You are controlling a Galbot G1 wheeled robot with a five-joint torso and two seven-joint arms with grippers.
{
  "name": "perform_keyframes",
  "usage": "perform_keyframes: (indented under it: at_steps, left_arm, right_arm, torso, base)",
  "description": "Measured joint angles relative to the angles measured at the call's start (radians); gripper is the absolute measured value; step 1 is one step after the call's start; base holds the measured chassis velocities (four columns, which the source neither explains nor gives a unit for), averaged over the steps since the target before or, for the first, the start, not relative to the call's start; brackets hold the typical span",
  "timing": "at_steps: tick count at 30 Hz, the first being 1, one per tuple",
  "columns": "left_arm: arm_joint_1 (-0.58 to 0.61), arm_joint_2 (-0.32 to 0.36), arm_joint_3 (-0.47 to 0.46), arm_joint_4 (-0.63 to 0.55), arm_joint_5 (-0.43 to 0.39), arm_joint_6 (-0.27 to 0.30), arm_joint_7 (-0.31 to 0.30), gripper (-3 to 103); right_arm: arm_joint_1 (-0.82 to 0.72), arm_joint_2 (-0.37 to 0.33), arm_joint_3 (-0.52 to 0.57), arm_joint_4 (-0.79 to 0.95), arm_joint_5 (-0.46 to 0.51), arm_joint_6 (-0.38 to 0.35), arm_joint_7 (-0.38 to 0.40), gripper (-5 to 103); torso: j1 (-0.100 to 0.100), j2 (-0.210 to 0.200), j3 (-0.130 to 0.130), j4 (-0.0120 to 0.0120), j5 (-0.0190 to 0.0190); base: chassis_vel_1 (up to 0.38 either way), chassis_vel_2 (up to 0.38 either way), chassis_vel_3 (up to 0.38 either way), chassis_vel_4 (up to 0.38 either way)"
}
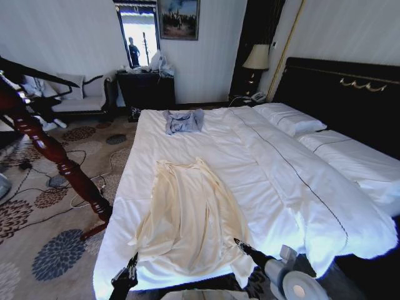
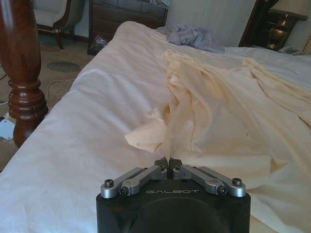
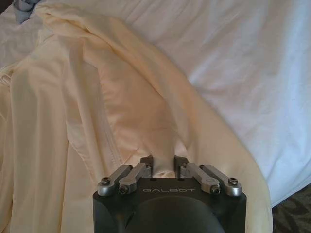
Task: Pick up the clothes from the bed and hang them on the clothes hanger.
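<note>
Closing on the clothes [image 3: 87, 111] — right gripper [image 3: 164, 162], narrowly parted.

— What do the wrists look like?
— Each matte black housing carries white "GALBOT" lettering. The left claw [image 2: 168, 162] and right claw [image 3: 164, 162] have silver metal linkage bars with dark screws.
— And from the head?
— Black arm links; the right one has a pale grey round joint.
</note>
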Motion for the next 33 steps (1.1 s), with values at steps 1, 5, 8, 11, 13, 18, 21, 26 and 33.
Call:
perform_keyframes:
  at_steps: [1,5,8,11,13,18,21,26,33]
  left_arm:
    - [0.0,0.0,0.0,0.0,0.0,0.0,0.0,0]
    - [-0.003,-0.001,-0.001,-0.001,0.0,0.0,0.0,0]
    - [-0.003,-0.001,-0.002,-0.004,0.0,0.0,0.0,0]
    - [0.01,0.001,-0.012,-0.021,-0.002,0.0,-0.001,0]
    - [0.022,0.002,-0.02,-0.03,-0.006,0.0,0.0,0]
    - [0.029,0.004,-0.052,-0.042,-0.019,-0.002,-0.004,0]
    - [0.055,0.005,-0.08,-0.066,-0.031,-0.005,-0.008,0]
    - [0.142,0.004,-0.131,-0.083,-0.034,-0.037,-0.007,0]
    - [0.278,-0.013,-0.101,-0.101,0.037,-0.117,-0.025,0]
  right_arm:
    - [0.001,-0.001,0.001,0.0,0.002,0.0,0.001,22]
    - [0.002,-0.004,0.003,0.0,0.011,0.003,0.005,7]
    - [0.0,-0.005,0.004,0.002,0.014,0.005,0.008,3]
    - [-0.01,-0.01,0.008,0.015,0.031,0.008,0.026,0]
    - [-0.015,-0.014,0.013,0.021,0.041,0.009,0.034,0]
    - [-0.021,-0.022,0.023,0.035,0.058,0.01,0.052,0]
    - [-0.033,-0.03,0.035,0.054,0.061,0.007,0.083,0]
    - [-0.065,-0.029,0.064,0.102,0.057,-0.049,0.161,0]
    - [-0.119,-0.03,0.05,0.148,0.017,-0.089,0.218,0]
  torso:
    - [0.0,0.0,0.0,0.0001,0.0]
    - [0.0,0.0,0.0,0.0,0.0]
    - [0.0,0.0,0.0,0.0001,0.0]
    - [0.0,0.0,0.0,0.0,0.0]
    - [0.0,0.0,0.0,0.0,0.0]
    - [0.0,0.0,0.0,0.0,0.0]
    - [0.0,0.0,0.0,0.0,0.0]
    - [0.0,0.0,0.0,0.0,0.0]
    - [0.0,0.0,0.0,0.0001,0.0001]
  base:
    - [0.0,0.0,0.0,0.0]
    - [0.0,0.0,0.0,0.0]
    - [0.0,0.0,0.0,0.0]
    - [0.0,0.0,0.0,0.0]
    - [0.0,0.0,0.0,0.0]
    - [0.0,0.0,0.0,0.0]
    - [0.0,0.0,0.0,0.0]
    - [0.0,0.0,0.0,0.0]
    - [0.0,0.0,0.0,0.0]
